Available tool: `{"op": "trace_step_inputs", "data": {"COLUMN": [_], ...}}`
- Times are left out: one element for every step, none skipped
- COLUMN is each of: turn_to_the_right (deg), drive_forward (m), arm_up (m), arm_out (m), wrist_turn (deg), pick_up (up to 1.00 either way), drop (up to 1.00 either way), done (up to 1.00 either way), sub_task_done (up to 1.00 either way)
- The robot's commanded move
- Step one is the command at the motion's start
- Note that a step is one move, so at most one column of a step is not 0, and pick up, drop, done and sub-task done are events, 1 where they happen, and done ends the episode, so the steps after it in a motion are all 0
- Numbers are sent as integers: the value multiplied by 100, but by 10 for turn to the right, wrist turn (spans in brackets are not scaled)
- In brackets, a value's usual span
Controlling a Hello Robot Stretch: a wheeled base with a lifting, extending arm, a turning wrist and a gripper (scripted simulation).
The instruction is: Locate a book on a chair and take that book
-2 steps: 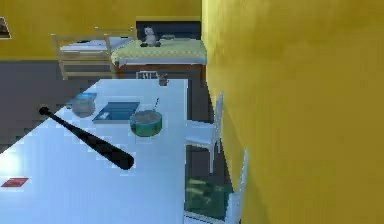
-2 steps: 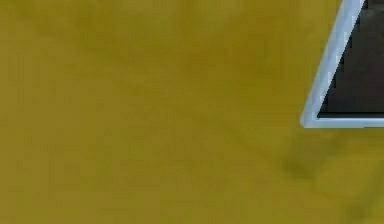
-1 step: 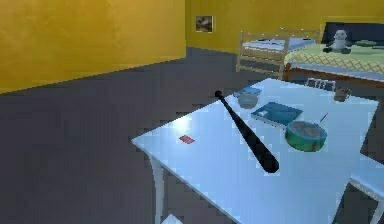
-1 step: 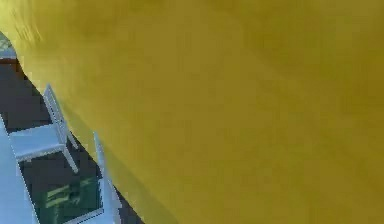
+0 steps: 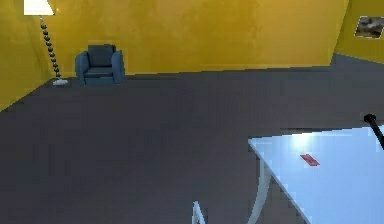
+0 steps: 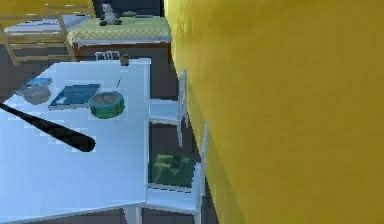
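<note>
- Far left in the forward view: blue armchair [image 5: 101, 63] beside a floor lamp [image 5: 50, 45], against the yellow wall [image 5: 200, 35].
- On the tabletop [image 6: 60, 175] in the arm side view: dark bat [image 6: 45, 128], blue book [image 6: 75, 96], green bowl [image 6: 106, 104].
- Right of it, flat on the near white chair [image 6: 172, 196]: green book [image 6: 172, 168].
- Hand state: cannot tell.
</note>
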Motion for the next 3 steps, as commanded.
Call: {"op": "trace_step_inputs", "data": {"turn_to_the_right": [0,0,0], "drive_forward": [0,0,0], "arm_up": [48,0,0], "arm_out": [0,48,0], "wrist_turn": [0,0,450], "pick_up": [0,0,0], "drop": [0,0,0], "done": [0,0,0], "sub_task_done": [0,0,0]}}
